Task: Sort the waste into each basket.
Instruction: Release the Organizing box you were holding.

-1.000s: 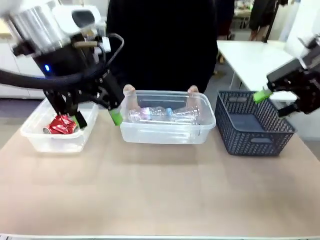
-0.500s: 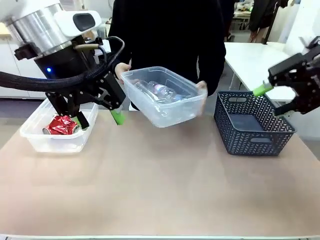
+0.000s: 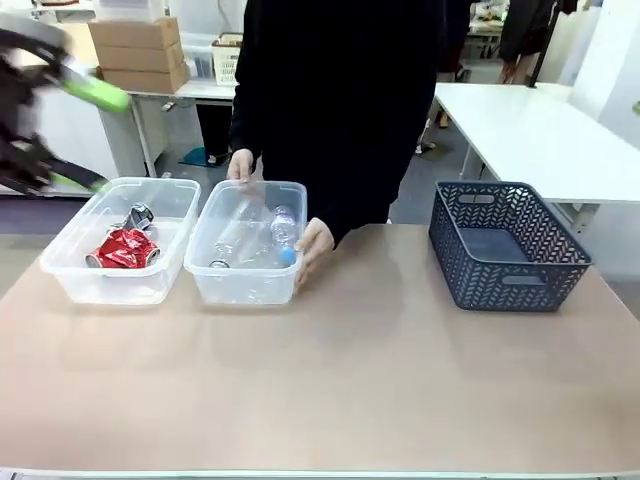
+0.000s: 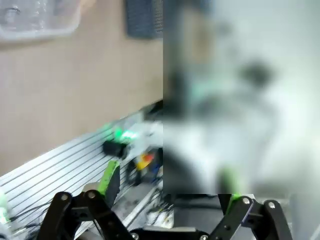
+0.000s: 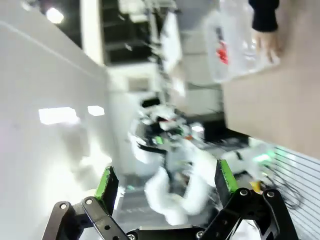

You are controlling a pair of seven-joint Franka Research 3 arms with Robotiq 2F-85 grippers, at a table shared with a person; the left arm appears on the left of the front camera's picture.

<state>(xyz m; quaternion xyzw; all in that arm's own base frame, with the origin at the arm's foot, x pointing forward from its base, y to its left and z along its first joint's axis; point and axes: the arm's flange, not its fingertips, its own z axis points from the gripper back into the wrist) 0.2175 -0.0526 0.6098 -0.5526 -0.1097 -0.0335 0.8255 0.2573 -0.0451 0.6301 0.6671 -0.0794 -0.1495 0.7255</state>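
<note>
While a person's hands point(image 3: 314, 244) steady the bottle tub point(image 3: 247, 243) beside the can tub point(image 3: 120, 240), I log both sorted, well below and right of my left claw point(image 3: 80, 135), jaws apart, empty; right claw point(image 5: 165, 190) likewise apart, empty, clear of both.

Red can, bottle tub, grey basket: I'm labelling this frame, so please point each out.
Red can point(image 3: 122, 248), front view, middle of its crushed body.
Bottle tub point(image 3: 246, 292), front view, near wall.
Grey basket point(image 3: 506, 283), front view, near lattice wall.

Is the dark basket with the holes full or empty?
Empty. The front view shows the dark lattice basket with just its bare floor inside, nothing in it.
</note>
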